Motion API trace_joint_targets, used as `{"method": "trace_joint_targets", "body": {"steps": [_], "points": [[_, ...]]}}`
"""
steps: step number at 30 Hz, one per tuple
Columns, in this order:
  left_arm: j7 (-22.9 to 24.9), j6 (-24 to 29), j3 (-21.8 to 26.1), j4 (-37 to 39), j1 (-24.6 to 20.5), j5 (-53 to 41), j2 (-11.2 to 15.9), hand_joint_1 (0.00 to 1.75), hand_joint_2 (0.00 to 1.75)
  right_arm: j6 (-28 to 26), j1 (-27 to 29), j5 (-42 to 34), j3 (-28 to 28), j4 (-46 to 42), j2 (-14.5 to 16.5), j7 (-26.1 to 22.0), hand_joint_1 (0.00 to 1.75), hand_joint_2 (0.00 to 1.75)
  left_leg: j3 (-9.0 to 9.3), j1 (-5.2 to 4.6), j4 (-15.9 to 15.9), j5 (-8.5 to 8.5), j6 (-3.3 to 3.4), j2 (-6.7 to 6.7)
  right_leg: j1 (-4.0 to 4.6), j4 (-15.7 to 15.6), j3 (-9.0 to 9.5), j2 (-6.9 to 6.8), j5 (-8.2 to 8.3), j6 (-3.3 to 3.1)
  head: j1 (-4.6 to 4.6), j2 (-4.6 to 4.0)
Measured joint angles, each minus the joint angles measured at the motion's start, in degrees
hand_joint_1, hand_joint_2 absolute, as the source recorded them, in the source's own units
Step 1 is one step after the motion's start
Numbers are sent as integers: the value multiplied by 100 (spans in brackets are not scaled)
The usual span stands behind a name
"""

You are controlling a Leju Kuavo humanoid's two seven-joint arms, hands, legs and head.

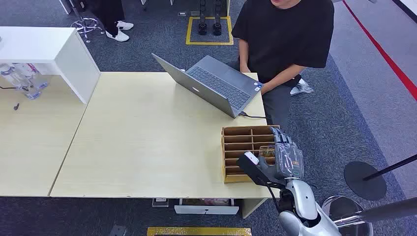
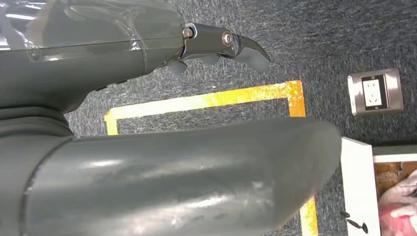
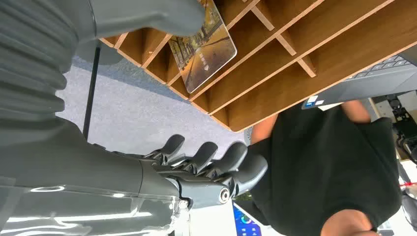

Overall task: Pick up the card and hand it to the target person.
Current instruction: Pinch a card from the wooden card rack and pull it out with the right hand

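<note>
The card (image 3: pixel 202 54) sits slotted in a compartment of the wooden organizer (image 1: pixel 238 145) at the table's (image 1: pixel 147 142) near right corner. The right hand (image 1: pixel 285 155) hovers just over it, fingers (image 3: pixel 216 164) apart, thumb near the card's edge, gripping nothing. The left hand (image 2: pixel 147 118) hangs low, empty, fingers loosely apart. A shallow pinch could tip the card deeper, or snag a divider before reaching the person (image 1: pixel 290 39).

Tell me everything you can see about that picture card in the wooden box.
The card is a thin, glossy rectangle with rounded corners, printed with a tree-lined path in yellow-brown tones. It leans tilted in a compartment of the wooden divider box, on the side of the box nearer the table's right edge. The robot's right hand hovers open at it, thumb just above; actual contact is unclear.
</note>
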Motion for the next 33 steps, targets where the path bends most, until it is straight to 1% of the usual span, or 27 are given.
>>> {"method": "trace_joint_targets", "body": {"steps": [5, 12, 15, 18, 21, 25, 26, 30, 33], "points": [[20, -9, -27, 0, -11, 0, 0, 0, 0, 45, -59, 0, 14, 56, 0, -1, 46, 175, 0, 0, 0, 0, 0, 0, 0, 0, 0, 0, 0, 0, -1, 0], [76, -13, -82, 0, -48, 0, -4, 0, 0, 157, -148, 13, 17, 164, 1, -2, 41, 175, 0, 0, 0, 0, 0, 0, 0, 0, 0, 0, 0, 0, -1, 0], [90, -13, -91, 0, -54, 0, -4, 0, 0, 189, -157, 13, 22, 196, 2, -2, 42, 175, 0, 0, 0, 0, 0, 0, 0, 0, 0, 0, 0, 0, -1, 0], [93, -13, -103, 0, -54, 0, -4, 0, 0, 217, -165, 13, 30, 230, 2, -2, 51, 175, 0, 0, 0, 0, 0, 0, 0, 0, 0, 0, 0, 0, -1, 0], [93, -13, -131, 0, -54, 0, -4, 0, 0, 253, -169, 13, 39, 269, 2, -2, 64, 175, 0, 0, 0, 0, 0, 0, 0, 0, 0, 0, 0, 0, -1, 0], [92, -13, -142, 0, -55, 0, -4, 0, 0, 269, -170, 13, 56, 309, 2, -2, 93, 175, 0, 0, 0, 0, 0, 0, 0, 0, 0, 0, 0, 0, 0, 0], [92, -13, -143, 0, -55, 0, -4, 0, 0, 269, -171, 14, 62, 319, 2, -2, 98, 175, 0, 0, 0, 0, 0, 0, 0, 0, 0, 0, 0, 0, -1, 0], [93, -13, -143, 0, -54, 0, -4, 0, 0, 262, -171, 28, 69, 344, 2, 13, 98, 175, 0, 0, 0, 0, 0, 0, 0, 0, 0, 0, 0, 0, -1, 0], [94, -13, -145, 0, -54, 0, -4, 0, 0, 259, -172, 34, 69, 361, 2, 17, 125, 175, 0, 0, 0, 0, 0, 0, 0, 0, 0, 0, 0, 0, -1, 0]]}}
